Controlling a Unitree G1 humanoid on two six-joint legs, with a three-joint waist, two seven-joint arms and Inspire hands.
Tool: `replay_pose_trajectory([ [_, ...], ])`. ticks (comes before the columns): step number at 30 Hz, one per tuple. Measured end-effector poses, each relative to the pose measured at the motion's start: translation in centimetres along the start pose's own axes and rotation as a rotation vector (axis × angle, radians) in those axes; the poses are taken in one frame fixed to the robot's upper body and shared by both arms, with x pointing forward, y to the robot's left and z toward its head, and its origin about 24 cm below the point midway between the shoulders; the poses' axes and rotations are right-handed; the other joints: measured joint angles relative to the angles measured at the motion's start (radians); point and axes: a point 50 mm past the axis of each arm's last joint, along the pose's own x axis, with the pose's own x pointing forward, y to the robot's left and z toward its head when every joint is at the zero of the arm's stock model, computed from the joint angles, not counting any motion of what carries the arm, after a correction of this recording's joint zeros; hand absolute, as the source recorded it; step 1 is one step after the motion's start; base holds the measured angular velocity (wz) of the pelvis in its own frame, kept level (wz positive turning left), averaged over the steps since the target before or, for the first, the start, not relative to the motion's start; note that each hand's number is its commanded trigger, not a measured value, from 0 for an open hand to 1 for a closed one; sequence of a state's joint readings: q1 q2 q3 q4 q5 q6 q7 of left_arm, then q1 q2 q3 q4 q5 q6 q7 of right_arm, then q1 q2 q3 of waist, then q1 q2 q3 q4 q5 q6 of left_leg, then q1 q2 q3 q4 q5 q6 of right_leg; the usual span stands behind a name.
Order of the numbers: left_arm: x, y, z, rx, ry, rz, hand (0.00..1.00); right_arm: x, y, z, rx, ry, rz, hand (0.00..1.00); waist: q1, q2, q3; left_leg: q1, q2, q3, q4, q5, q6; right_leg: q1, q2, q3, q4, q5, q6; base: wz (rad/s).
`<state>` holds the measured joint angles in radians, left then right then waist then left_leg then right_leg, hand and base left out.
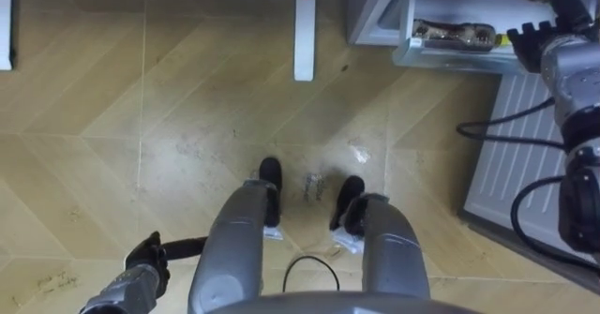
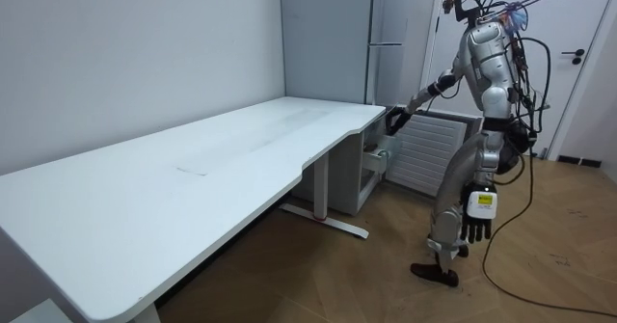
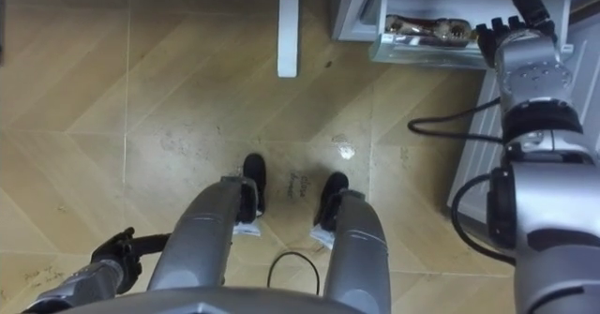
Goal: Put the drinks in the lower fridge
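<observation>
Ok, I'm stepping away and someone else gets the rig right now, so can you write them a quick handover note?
Left robot hand: open, empty, hanging at the robot's side.
Right robot hand: reached out at the rim of the clear fridge bin; it is open and empty.
Brownish items lie in that bin; whether they are the drinks is unclear.
Done: the lower fridge is open, and the robot stands before it, beside the white desk.
Left: check the drinks are in, probably pull the right robot hand back, then close the fridge.
</observation>
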<state>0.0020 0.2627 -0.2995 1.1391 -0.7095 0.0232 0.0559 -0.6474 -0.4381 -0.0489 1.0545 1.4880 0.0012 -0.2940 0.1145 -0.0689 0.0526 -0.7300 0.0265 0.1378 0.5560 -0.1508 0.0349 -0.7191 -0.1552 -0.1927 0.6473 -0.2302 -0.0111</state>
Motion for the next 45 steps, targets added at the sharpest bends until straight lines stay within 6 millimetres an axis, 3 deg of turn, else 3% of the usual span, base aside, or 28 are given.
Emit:
replay_pose_trajectory([
  [12,0.0,-0.1,-0.2,0.034,0.009,-0.040,0.00,0.0,-1.5,-1.1,-0.081,0.033,0.126,0.00,0.003,0.008,0.0033,0.057,0.001,0.000,-0.010,-0.002,-0.002,0.055,0.003,0.004,-0.006,-0.003,0.000,-0.01],
  [19,-0.1,0.0,0.4,0.027,-0.014,-0.058,0.00,-0.4,-4.6,-1.6,-0.106,0.052,0.126,0.00,-0.005,0.006,0.0012,0.061,0.001,-0.002,-0.009,-0.003,-0.003,0.063,0.006,0.002,-0.009,-0.004,0.002,0.02],
  [23,-0.1,0.4,0.1,0.019,-0.007,-0.043,0.00,-0.7,-5.5,-2.4,-0.111,0.072,0.144,0.00,-0.028,0.005,-0.0014,0.085,0.004,-0.004,-0.014,-0.004,-0.005,0.091,0.010,-0.004,-0.026,-0.003,0.001,-0.01],
  [25,-0.3,1.0,-1.0,0.017,0.016,-0.027,0.00,-1.2,-7.8,-4.1,-0.094,0.117,0.124,0.00,-0.027,0.002,-0.0238,0.117,0.020,-0.004,-0.022,-0.015,-0.011,0.137,0.027,-0.012,-0.065,0.007,-0.002,-0.14],
  [26,-0.4,1.1,-1.2,0.017,0.023,-0.025,0.00,-1.4,-8.4,-4.6,-0.091,0.129,0.116,0.00,-0.027,0.002,-0.0302,0.122,0.024,-0.004,-0.025,-0.018,-0.013,0.147,0.033,-0.012,-0.072,0.007,-0.002,-0.13],
  [27,-0.4,1.2,-1.5,0.016,0.032,-0.028,0.00,-1.8,-9.3,-5.3,-0.087,0.150,0.105,0.00,-0.027,0.000,-0.0345,0.137,0.028,-0.003,-0.027,-0.022,-0.014,0.163,0.038,-0.012,-0.082,0.008,-0.001,-0.06],
  [31,-0.5,1.2,-1.8,0.012,0.038,-0.044,0.00,-2.7,-11.2,-6.9,-0.099,0.199,0.109,0.00,-0.033,0.004,-0.0367,0.165,0.031,-0.005,-0.040,-0.023,-0.015,0.196,0.048,-0.009,-0.104,0.011,0.000,-0.02],
  [32,-0.5,1.3,-1.9,0.010,0.042,-0.048,0.00,-3.1,-12.0,-7.2,-0.095,0.210,0.103,0.00,-0.034,0.008,-0.0417,0.168,0.032,-0.007,-0.040,-0.024,-0.017,0.202,0.052,-0.006,-0.110,0.012,0.002,0.00],
  [38,-0.6,1.7,-2.5,-0.029,0.059,-0.033,0.00,-4.0,-14.4,-7.8,-0.084,0.224,0.064,0.00,-0.042,0.020,-0.0385,0.181,0.033,-0.006,-0.043,-0.025,-0.017,0.215,0.054,-0.002,-0.115,0.013,0.003,-0.01],
  [42,-0.6,1.7,-2.7,-0.030,0.066,-0.030,0.00,-4.4,-15.3,-8.4,-0.069,0.231,0.046,0.00,-0.055,0.034,-0.0305,0.180,0.034,-0.006,-0.046,-0.025,-0.017,0.216,0.056,-0.002,-0.123,0.017,0.004,-0.01],
  [45,-0.6,1.7,-2.7,-0.048,0.056,-0.029,0.00,-4.7,-16.4,-8.8,-0.066,0.242,0.023,0.00,-0.053,0.039,-0.0309,0.182,0.031,-0.002,-0.057,-0.025,-0.017,0.212,0.054,0.000,-0.130,0.020,0.006,-0.04],
])
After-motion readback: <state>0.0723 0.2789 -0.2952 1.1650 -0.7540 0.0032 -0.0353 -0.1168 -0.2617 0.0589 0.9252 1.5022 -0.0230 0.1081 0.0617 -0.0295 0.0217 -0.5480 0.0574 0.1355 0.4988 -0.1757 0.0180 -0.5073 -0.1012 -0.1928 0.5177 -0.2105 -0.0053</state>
